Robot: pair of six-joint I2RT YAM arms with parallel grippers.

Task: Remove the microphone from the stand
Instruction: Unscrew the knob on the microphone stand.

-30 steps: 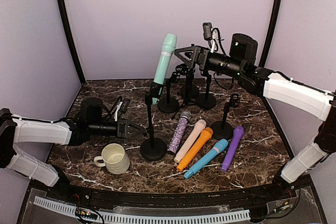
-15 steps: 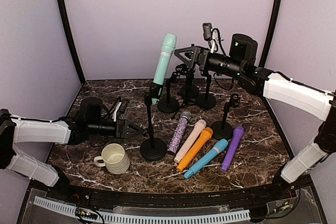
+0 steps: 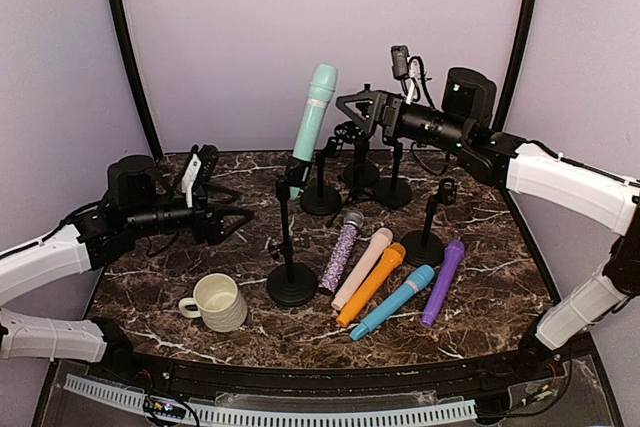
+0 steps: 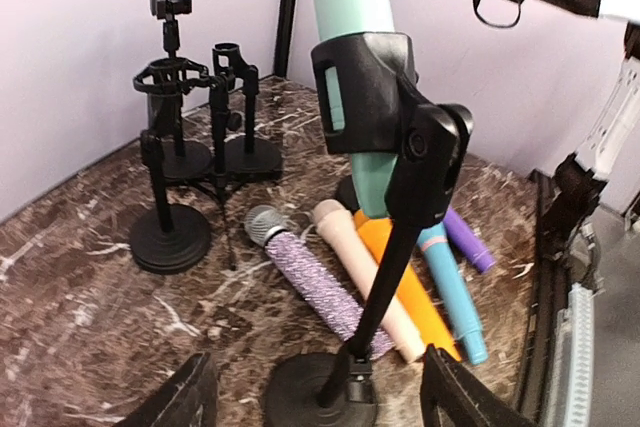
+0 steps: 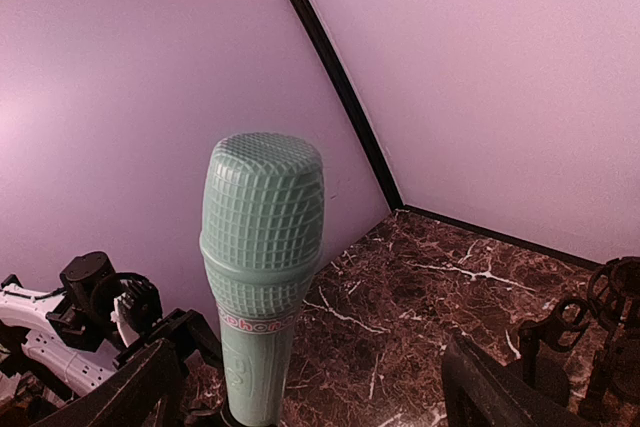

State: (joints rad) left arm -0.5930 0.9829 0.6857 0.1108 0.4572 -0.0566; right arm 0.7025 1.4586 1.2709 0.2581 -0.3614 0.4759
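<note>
While the teal microphone (image 3: 312, 117) sits clipped in its stand (image 3: 291, 247), centre frame, the right hand (image 3: 347, 112) hovers wide by its head, seemingly to lift it; the left hand (image 3: 240, 218), also wide, faces the stand, likely to steady it.

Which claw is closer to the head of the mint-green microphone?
Right. The right gripper is up beside the mint-green microphone, facing its head. The left gripper sits lower, left of the microphone stand, well below the head.

Pink lettering is printed on the band (image 5: 250, 324) of the mint-green microphone (image 5: 262, 237), but cannot be read.
</note>
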